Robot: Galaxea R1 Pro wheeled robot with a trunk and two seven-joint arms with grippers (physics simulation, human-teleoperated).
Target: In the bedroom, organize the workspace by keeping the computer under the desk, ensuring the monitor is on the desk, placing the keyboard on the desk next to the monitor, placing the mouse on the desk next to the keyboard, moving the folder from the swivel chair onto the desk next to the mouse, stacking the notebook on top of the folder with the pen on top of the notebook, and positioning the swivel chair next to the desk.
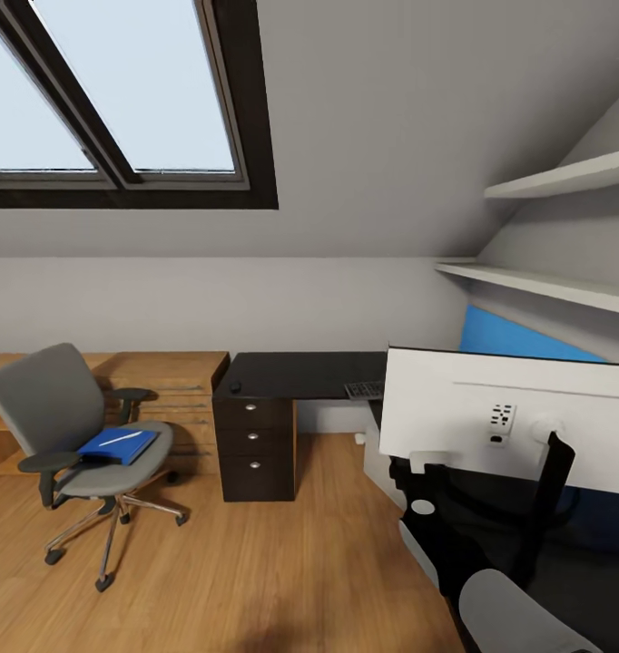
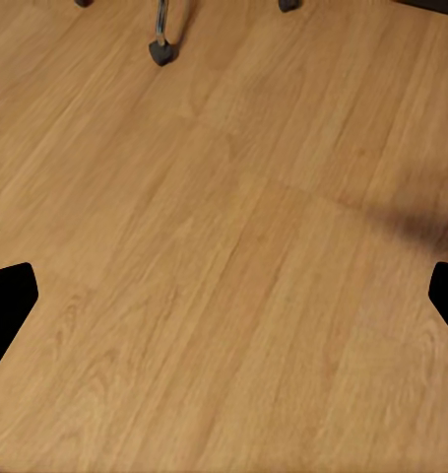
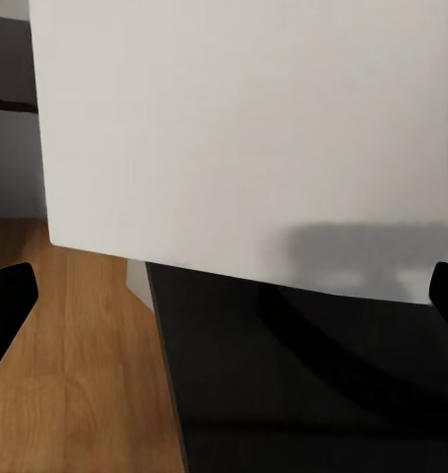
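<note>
Attic bedroom, keyboard [image 1: 363,390] half hidden behind monitor [image 1: 491,413]

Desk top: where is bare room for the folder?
The desk is bare between the mouse at its left edge and the keyboard. Nearer, the monitor crowds the right wing.

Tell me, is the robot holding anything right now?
No. The left gripper is open over bare wooden floor; the right gripper is open, nothing between its fingers.
</note>
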